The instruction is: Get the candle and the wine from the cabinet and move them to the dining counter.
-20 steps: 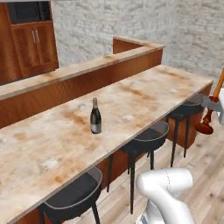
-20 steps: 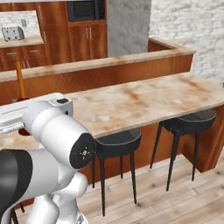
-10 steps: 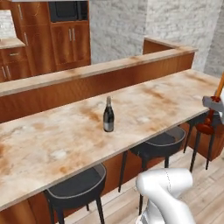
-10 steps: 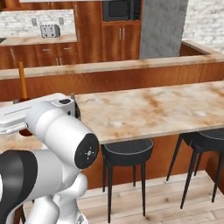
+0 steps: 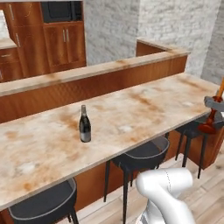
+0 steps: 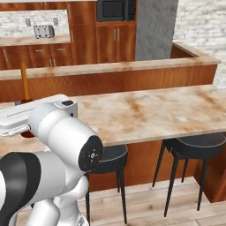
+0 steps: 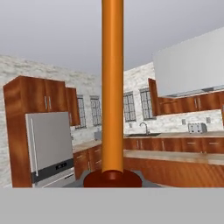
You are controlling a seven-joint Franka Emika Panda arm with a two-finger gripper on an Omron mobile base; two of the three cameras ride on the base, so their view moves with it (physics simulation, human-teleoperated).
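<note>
Wine [image 5: 85, 124] upright on dining counter [image 5: 144, 109], candle [image 7: 113, 87] in gripper [image 5: 214, 104]

Arm [image 6: 57, 145]: glossy white rounded links, black joint band, round dark-grey cap with small screw marks

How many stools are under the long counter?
3. One stool sits at the near left, one in the middle, one at the far right by the candle. More may be hidden beyond the picture's edge.

base views overlook dining counter [image 5: 131, 118], hand view hugs candle [image 7: 113, 87]
</note>
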